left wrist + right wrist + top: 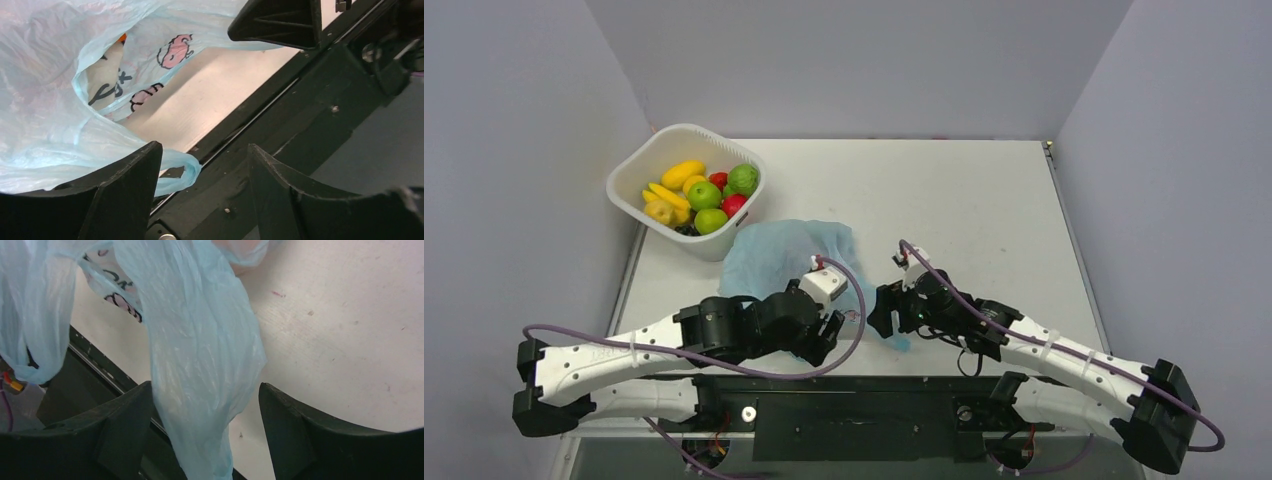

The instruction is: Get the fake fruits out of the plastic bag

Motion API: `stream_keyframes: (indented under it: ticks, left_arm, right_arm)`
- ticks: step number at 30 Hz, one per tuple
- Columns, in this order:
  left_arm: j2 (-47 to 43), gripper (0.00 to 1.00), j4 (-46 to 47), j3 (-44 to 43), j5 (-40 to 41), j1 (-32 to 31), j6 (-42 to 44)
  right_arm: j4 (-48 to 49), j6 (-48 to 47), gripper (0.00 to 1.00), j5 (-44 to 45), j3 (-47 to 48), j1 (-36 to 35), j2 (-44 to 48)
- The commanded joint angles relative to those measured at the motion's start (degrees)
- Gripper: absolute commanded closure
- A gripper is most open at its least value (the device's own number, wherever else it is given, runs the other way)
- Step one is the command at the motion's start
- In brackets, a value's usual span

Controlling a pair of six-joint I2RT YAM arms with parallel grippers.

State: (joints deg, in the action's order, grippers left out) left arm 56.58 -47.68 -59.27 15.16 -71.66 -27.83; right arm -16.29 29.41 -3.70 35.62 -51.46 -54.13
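– Now, whereabouts of the plastic bag?
– Lying crumpled on the worktop, just beside the white basket, with its near edge reaching both hands.
– And the left hand?
– Partly open, gripping nothing. Has a fold of the bag's rim resting against one of its fingers, not pinched.
– Right hand?
– Spread wider. Straddles a strip of the blue film hanging between the fingers, starting to close on it.
– Any fake fruits on show?
– Just one orange sliver at the bag's mouth, beside the dark drawing and pink print, seen from the left wrist only. Too little showing to name it.
– And in the basket?
– Yellow banana, green apples and red fruits, heaped together, well apart from both hands.
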Motion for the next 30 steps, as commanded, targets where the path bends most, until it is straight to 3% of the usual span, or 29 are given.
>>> stream_keyframes:
  ticks: [1, 6, 10, 15, 20, 24, 26, 27, 28, 30]
  left_arm:
    - [2.7, 0.4, -3.6, 1.0, 16.1, -7.6, -4.2]
    - [14.1, 0.39, -13.5, -1.8, 26.0, -17.1, -12.7]
    - [24.3, 0.39, -25.1, -5.9, 33.5, -20.3, -20.7]
    - [34.4, 0.38, -37.8, -9.8, 38.8, -22.8, -28.6]
    - [38.3, 0.32, -42.4, -11.0, 43.2, -22.6, -34.8]
    - [35.5, 0.48, -36.9, -9.6, 41.6, -19.9, -30.6]
    - [31.8, 0.7, -32.8, -8.4, 39.6, -18.0, -28.0]
    - [30.3, 0.93, -31.5, -8.1, 38.7, -16.4, -26.9]
    - [27.2, 0.98, -29.4, -7.6, 38.5, -15.8, -26.6]
    - [21.5, 1.0, -24.8, -7.0, 36.9, -13.2, -23.8]
  right_arm:
    - [3.5, 1.8, 0.29, -2.5, -2.2, -0.9, -2.7]
    - [4.8, 5.1, 0.28, 1.6, -4.7, -1.4, -0.9]
    - [5.7, 6.4, 0.29, 2.8, -6.2, -2.4, -0.2]
    - [7.8, 7.5, 0.29, 5.6, -8.2, -3.3, 2.2]
    - [12.0, 9.4, 0.32, 7.0, -10.2, -3.4, 1.8]
    - [15.2, 10.7, 0.47, 5.2, -10.4, -3.6, -0.1]
    - [15.7, 11.1, 0.56, 4.6, -10.1, -3.9, -0.9]
    - [15.7, 11.3, 0.62, 4.5, -9.9, -4.1, -1.2]
    - [15.2, 11.6, 0.67, 5.3, -9.3, -4.1, -1.4]
    - [12.2, 12.6, 0.96, 9.7, -8.0, -4.1, -0.5]
